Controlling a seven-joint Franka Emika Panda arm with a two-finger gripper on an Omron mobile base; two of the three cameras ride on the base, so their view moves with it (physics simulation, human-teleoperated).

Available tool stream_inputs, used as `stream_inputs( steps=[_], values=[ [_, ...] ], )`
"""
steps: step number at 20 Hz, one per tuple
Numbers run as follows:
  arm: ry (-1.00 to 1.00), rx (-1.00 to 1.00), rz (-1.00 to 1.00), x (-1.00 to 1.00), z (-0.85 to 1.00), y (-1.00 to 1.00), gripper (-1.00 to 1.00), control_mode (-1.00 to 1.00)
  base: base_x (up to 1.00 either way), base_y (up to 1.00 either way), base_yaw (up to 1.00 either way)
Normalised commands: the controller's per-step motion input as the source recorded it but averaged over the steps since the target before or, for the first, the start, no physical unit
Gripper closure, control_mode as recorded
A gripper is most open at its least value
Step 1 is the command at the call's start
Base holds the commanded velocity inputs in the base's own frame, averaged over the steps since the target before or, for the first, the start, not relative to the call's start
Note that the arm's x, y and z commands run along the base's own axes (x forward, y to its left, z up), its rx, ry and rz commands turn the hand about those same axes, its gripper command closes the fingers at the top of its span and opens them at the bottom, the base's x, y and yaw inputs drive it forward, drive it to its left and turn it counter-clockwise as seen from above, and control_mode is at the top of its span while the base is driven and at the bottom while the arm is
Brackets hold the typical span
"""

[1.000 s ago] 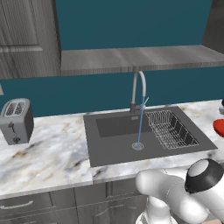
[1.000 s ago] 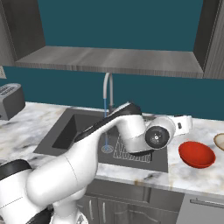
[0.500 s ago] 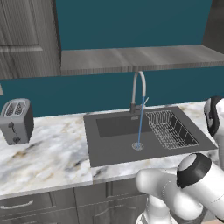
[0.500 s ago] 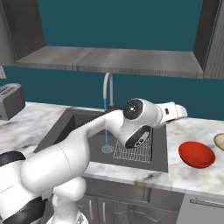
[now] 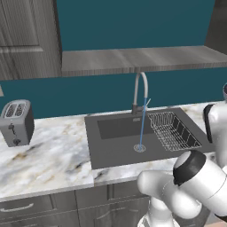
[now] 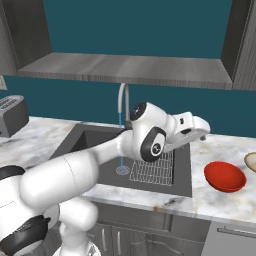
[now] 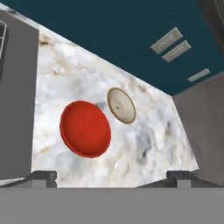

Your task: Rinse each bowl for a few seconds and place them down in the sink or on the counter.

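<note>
On the marble counter (image 7: 144,144) to the right of the sink (image 5: 115,150) lie both bowls. The glossy red bowl (image 7: 85,129) is the nearer one to the sink, and it also lies right of the basin (image 6: 225,176). The pale tan bowl (image 7: 121,105) rests just beyond it and touches the picture's right edge (image 6: 251,161). My gripper (image 6: 201,134) hovers above the sink's right rim, up and to the left of the red bowl. It is open (image 7: 111,178), its fingertips (image 7: 43,177) stand wide apart and hold nothing.
Water runs from the arched faucet (image 5: 141,91) onto the drain (image 5: 139,148). A wire dish basket (image 5: 172,131) fills the sink's right part. A toaster (image 5: 17,122) stands at the counter's far left. A grey shelf (image 5: 137,60) hangs over the sink.
My arm has lifted and its upper joints have swung up over the sink; the hand stays near the sink's right rim. The bowls have not moved.
</note>
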Motion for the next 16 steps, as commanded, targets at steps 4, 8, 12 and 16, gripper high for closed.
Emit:
stream_inputs(
  steps=[4, 8, 12, 16],
  values=[
    [0.17, -0.07, -0.1, -0.29, -0.1, -0.03, -1.0, -1.0, 0.0, 0.0, 0.0],
    [0.06, -0.01, 0.0, -0.34, -0.16, 0.04, -1.0, -1.0, 0.0, 0.0, 0.0],
    [0.06, 0.0, 0.0, -0.28, -0.2, 0.06, -1.0, -1.0, 0.0, 0.0, 0.0],
    [0.09, 0.0, 0.0, -0.1, -0.18, 0.0, -1.0, -1.0, 0.0, 0.0, 0.0]
  ],
)
